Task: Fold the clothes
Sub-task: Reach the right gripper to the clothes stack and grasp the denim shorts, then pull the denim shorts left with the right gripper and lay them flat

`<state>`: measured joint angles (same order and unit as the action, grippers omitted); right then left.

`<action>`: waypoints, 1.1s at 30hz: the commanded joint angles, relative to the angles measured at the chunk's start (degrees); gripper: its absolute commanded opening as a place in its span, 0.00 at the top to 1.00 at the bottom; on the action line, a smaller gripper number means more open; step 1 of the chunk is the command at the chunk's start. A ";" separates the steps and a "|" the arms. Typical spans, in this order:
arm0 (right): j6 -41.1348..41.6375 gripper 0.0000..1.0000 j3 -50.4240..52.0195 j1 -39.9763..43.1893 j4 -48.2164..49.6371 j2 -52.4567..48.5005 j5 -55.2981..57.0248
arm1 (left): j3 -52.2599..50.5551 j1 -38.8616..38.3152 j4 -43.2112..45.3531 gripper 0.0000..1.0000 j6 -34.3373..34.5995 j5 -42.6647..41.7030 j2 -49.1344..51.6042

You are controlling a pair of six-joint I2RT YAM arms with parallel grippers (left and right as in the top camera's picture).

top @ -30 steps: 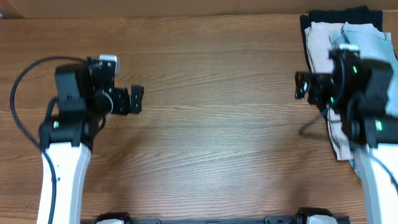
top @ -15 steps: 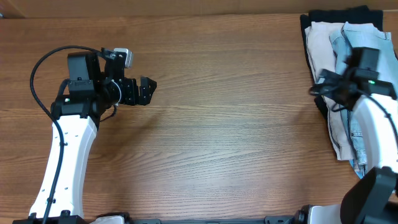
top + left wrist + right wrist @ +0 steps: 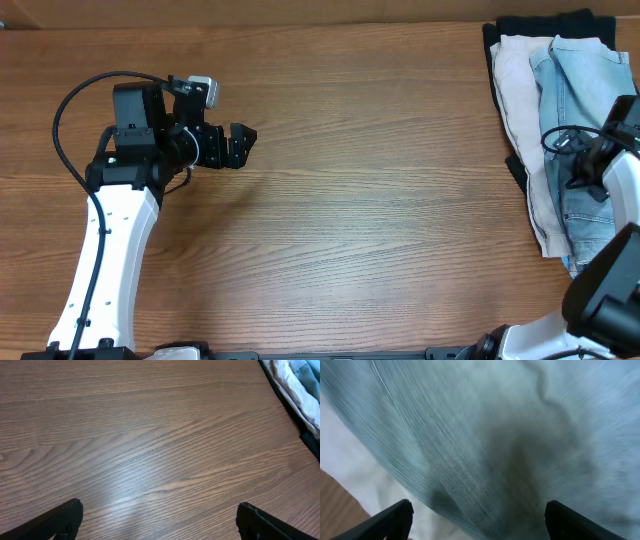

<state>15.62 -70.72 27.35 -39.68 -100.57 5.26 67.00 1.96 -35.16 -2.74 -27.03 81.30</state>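
The clothes lie in a pile at the table's far right edge. Light-blue denim shorts [image 3: 585, 90] lie on top, over cream-white shorts [image 3: 515, 95] and a black garment [image 3: 545, 22]. My right gripper [image 3: 480, 527] hangs just above the denim shorts [image 3: 510, 435], its jaws open and wide apart with nothing between them. The cream shorts [image 3: 350, 460] show at the left of that view. My left gripper [image 3: 240, 145] is open over bare wood on the left. In the left wrist view the left gripper [image 3: 157, 525] faces bare wood, with the pile only in the top right corner.
The wooden table [image 3: 380, 200] spans the whole view. The right arm [image 3: 610, 150] and its cable cover part of the pile. The left arm's base [image 3: 100, 280] stands at the front left. A strip of table [image 3: 332, 505] shows beside the cream shorts.
The right arm has moved from the pile's left edge to over the denim shorts. The left gripper has moved a little to the right and farther back.
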 commanded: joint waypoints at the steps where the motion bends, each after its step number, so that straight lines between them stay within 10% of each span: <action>1: -1.01 0.14 -1.25 0.04 0.33 -1.88 -1.05 | 1.14 -0.24 -0.15 0.00 -0.04 -0.92 -0.02; 16: -0.79 0.96 -1.25 0.70 1.51 -2.64 0.90 | 1.14 -0.22 -0.13 0.00 -0.04 -0.92 -0.02; 25: -1.07 0.96 -3.65 -0.04 0.57 -2.27 -6.12 | 1.18 -0.15 0.02 0.04 -0.04 -0.98 -0.11; 33: -6.80 0.96 -22.73 -7.52 -19.85 0.76 -10.40 | 1.60 0.46 0.09 0.03 -0.04 -0.42 -0.44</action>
<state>12.10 -85.62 24.60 -55.72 -103.20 -0.34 67.00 1.96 -35.14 -2.74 -27.05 81.30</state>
